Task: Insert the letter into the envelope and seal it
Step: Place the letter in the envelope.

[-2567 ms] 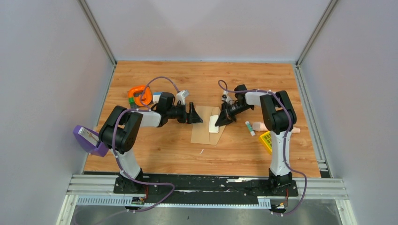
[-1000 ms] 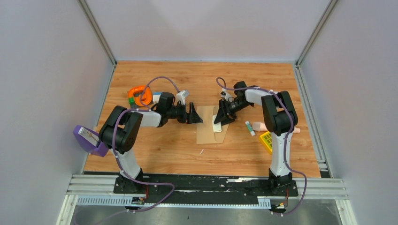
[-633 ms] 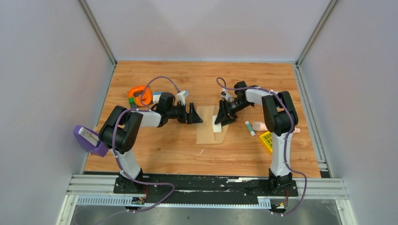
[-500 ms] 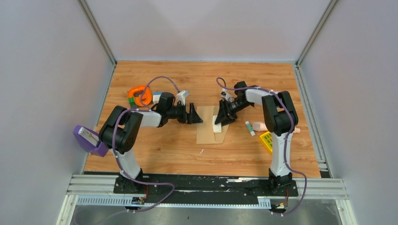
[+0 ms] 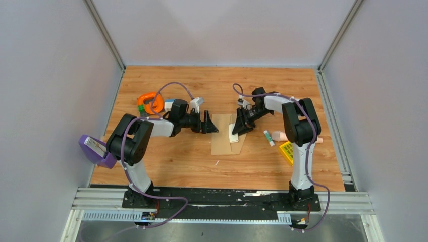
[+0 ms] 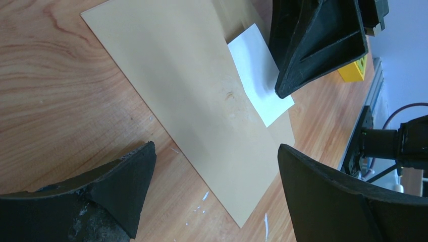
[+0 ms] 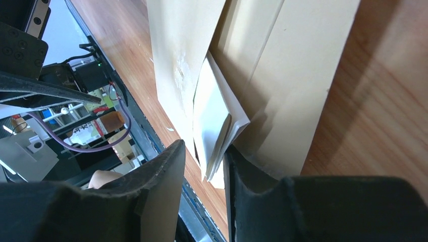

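Letter between open fingers of right gripper (image 7: 203,151) at envelope (image 6: 186,85) mouth, left gripper (image 6: 214,147) gaping wide nearby; may shove unpinned envelope away or buckle letter

The left arm (image 5: 132,141) and right arm (image 5: 299,126) are built alike, with bulky black joint housings linked by smooth white segments. Each stands on a black base plate (image 5: 139,197) at the 6 o'clock edge of the counter (image 5: 217,80). A purple cable (image 5: 174,85) loops loosely along each arm from base to wrist. The left gripper (image 6: 216,151) and right gripper (image 7: 203,148) have matte black, wedge-shaped fingers (image 6: 116,186), greyed with wear near the root. A small white block (image 5: 196,102) sits on the 12 o'clock side of the left wrist.
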### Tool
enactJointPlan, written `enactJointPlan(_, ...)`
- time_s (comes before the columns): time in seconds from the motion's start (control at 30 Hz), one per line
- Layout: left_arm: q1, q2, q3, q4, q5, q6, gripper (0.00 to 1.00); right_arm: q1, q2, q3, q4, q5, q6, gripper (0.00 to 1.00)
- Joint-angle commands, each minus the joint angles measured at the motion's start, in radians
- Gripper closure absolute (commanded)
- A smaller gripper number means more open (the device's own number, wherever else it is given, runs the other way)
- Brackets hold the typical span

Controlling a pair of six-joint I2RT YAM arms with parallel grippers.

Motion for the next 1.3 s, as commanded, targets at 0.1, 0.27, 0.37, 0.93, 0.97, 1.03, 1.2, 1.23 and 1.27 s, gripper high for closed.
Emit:
enactJointPlan(0.1,-0.002,-0.023,-0.012,-0.032,-0.028,0.021,0.00,-0.004,-0.047,0.023,-0.007,0.000,-0.023,0.80)
enactJointPlan(0.27,-0.002,-0.020,-0.012,-0.031,-0.027,0.016,0.00,-0.003,-0.033,0.028,-0.005,-0.014,-0.017,0.91)
enactJointPlan(0.37,-0.003,-0.020,-0.012,-0.027,-0.024,0.012,0.00,-0.002,-0.025,0.028,-0.004,-0.021,-0.014,0.92)
enactJointPlan(0.93,-0.003,-0.024,-0.012,-0.031,-0.025,0.010,0.00,0.017,-0.006,0.021,0.035,-0.019,0.025,0.95)
enactJointPlan(0.97,-0.003,-0.024,-0.012,-0.031,-0.027,0.010,0.00,0.017,-0.006,0.018,0.042,-0.015,0.030,0.95)
enactJointPlan(1.03,-0.003,-0.025,-0.012,-0.033,-0.029,0.011,0.00,0.017,-0.007,0.013,0.057,-0.012,0.047,0.97)
enactJointPlan(1.2,-0.002,-0.026,-0.011,-0.042,-0.032,0.017,0.00,0.016,-0.006,0.013,0.080,-0.009,0.070,0.99)
enactJointPlan(1.23,-0.002,-0.026,-0.010,-0.045,-0.032,0.023,0.00,0.014,-0.005,0.016,0.082,-0.006,0.073,0.99)
enactJointPlan(1.27,-0.002,-0.026,-0.008,-0.051,-0.031,0.025,0.00,0.013,-0.005,0.018,0.082,-0.004,0.074,0.99)
